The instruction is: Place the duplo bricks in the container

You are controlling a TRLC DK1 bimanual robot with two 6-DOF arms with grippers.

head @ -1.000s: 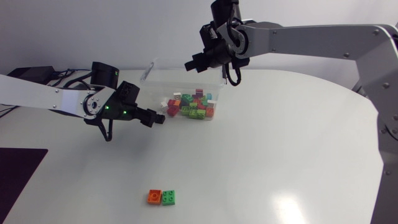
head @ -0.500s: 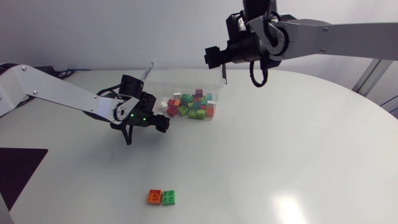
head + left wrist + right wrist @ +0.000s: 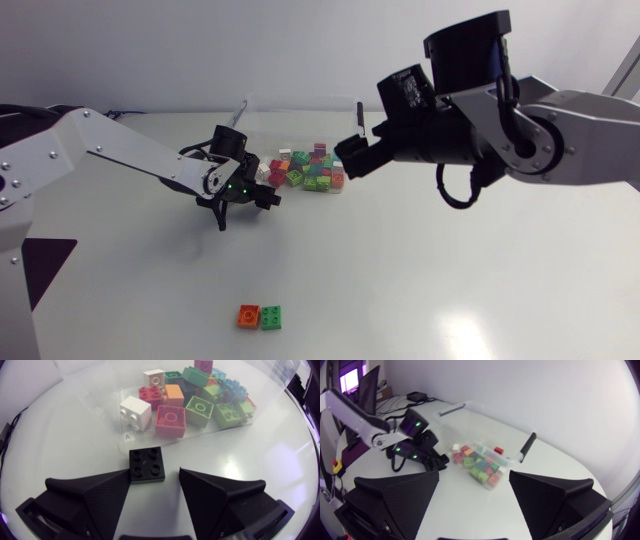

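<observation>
The left arm has come in closer to the clear plastic container [image 3: 300, 118], and the right arm has swung down from above the container to its right side.

A black square four-stud duplo brick [image 3: 147, 464] lies flat on the white bench [image 3: 450, 280], just outside the container's near wall. It sits between the fingers of the left gripper [image 3: 155, 474]. These fingers are spread apart: one touches the brick's edge, and the other stands clear of it with a gap of bare bench between.

Inside the container is a heap of mixed duplo bricks [image 3: 305, 172] in red, green, white, orange, pink and pale blue, crowded at the end nearest the black brick. A white brick [image 3: 135, 411] and a pink one [image 3: 170, 421] lie closest to that wall.

The right gripper [image 3: 352, 155] hangs above the bench just beside the container's right end. Its fingers are wide apart with nothing between them.

Well apart from the container, toward the bench's front, an orange square duplo brick [image 3: 248, 316] and a green square duplo brick [image 3: 271, 318] sit side by side, touching.
</observation>
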